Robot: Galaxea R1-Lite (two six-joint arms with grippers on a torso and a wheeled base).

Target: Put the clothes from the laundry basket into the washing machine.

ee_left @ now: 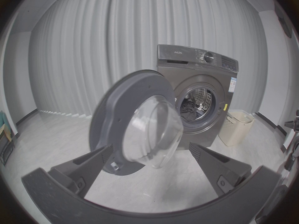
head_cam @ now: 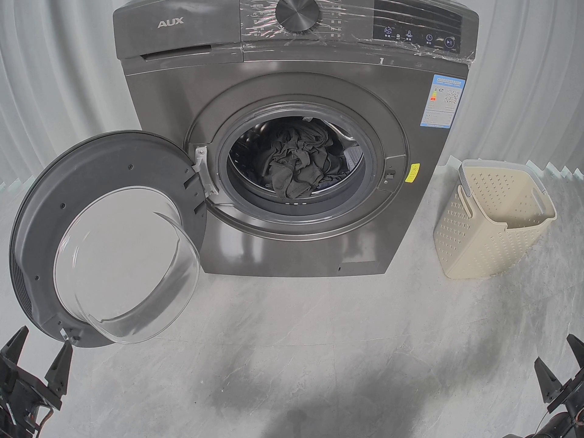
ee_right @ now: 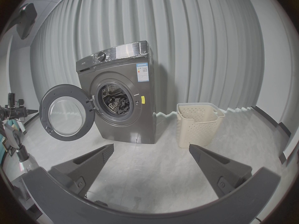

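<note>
The grey washing machine (head_cam: pixel 292 123) stands ahead with its round door (head_cam: pixel 103 238) swung wide to the left. Dark clothes (head_cam: pixel 295 159) lie piled inside the drum, also seen as dark clothes (ee_right: pixel 120 103) from the right wrist. The cream laundry basket (head_cam: pixel 493 220) stands on the floor to the machine's right, and its inside looks bare in the right wrist view (ee_right: pixel 199 122). My left gripper (head_cam: pixel 36 351) hangs open low at the left, below the door, holding nothing. My right gripper (head_cam: pixel 563 360) is open low at the right, well short of the basket.
Pale grey marbled floor (head_cam: pixel 340 348) spreads between me and the machine. A white pleated curtain (head_cam: pixel 48 62) runs behind everything. The open door (ee_left: pixel 137 125) juts out close in front of the left gripper (ee_left: pixel 149 159).
</note>
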